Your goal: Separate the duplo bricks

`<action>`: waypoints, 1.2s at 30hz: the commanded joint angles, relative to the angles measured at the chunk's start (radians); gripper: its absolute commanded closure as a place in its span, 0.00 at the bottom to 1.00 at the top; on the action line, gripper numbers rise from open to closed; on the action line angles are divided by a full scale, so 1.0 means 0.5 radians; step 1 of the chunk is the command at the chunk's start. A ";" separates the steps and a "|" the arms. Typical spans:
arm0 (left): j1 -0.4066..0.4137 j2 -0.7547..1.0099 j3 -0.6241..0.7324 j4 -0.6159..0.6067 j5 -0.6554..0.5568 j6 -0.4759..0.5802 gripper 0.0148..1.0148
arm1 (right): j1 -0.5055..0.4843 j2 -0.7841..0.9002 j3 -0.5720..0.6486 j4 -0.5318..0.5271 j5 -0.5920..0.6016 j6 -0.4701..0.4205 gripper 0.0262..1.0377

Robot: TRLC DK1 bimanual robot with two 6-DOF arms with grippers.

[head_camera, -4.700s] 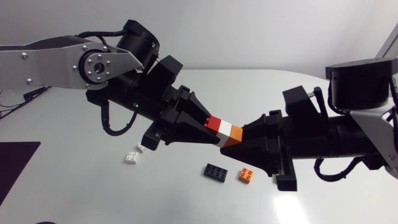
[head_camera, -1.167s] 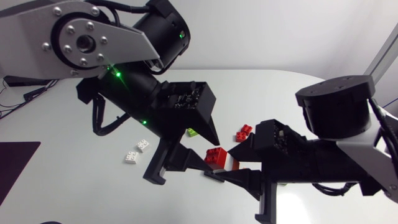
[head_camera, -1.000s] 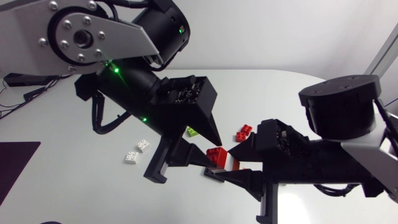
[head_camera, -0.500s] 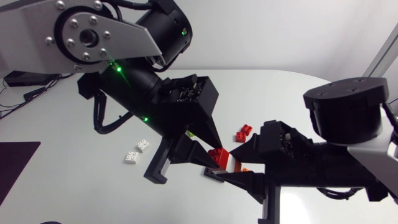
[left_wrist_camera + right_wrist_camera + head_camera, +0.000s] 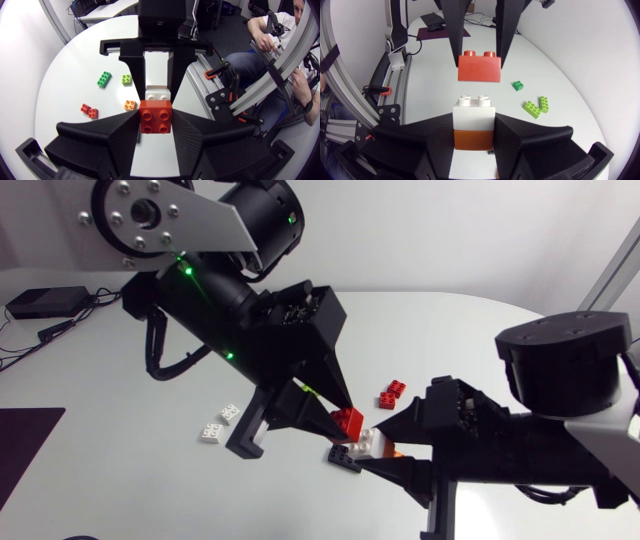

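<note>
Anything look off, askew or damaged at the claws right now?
Nothing stands out. The red plastic brick sits squarely in the left claw, clear of the white-on-orange brick stack held in the right claw.

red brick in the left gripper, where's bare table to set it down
Bare table lies between the white bricks and the dark mat, and beyond the small red brick toward the far edge. Crowded around the black brick.

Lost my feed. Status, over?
Left gripper shut on red brick. Right gripper shut on white-orange stack. Red brick clear of stack. Nothing in the way.
</note>
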State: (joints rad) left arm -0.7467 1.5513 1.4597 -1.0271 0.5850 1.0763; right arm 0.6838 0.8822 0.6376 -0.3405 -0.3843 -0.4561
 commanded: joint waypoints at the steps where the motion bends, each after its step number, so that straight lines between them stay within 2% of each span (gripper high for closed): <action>1: 0.012 -0.013 -0.020 0.060 -0.044 -0.005 0.70 | -0.073 -0.043 -0.082 -0.052 -0.017 -0.039 0.73; 4: 0.042 0.100 -0.045 0.204 -0.256 0.032 0.70 | -0.159 -0.154 -0.100 -0.150 -0.041 -0.091 0.73; 6: 0.070 0.232 0.032 0.207 -0.326 0.075 0.70 | -0.202 -0.252 -0.113 -0.227 -0.038 -0.119 0.73; 14: 0.104 0.920 0.615 0.167 -0.630 0.197 0.70 | -0.410 -0.645 -0.235 -0.513 -0.023 -0.198 0.73; 18: 0.085 1.242 0.952 0.121 -0.756 0.228 0.70 | -0.598 -0.684 -0.235 -0.589 -0.139 -0.297 0.73; 28: -0.004 1.846 1.572 -0.084 -1.004 0.323 0.70 | -0.607 -0.703 -0.226 -0.678 -0.143 -0.352 0.73; 36: -0.044 2.015 1.799 -0.145 -1.072 0.339 0.70 | -0.601 -0.706 -0.232 -0.687 -0.143 -0.364 0.73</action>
State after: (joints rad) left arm -0.7662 2.5229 2.3077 -1.0790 0.0578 1.2125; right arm 0.3859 0.5335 0.5381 -0.6746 -0.4484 -0.6155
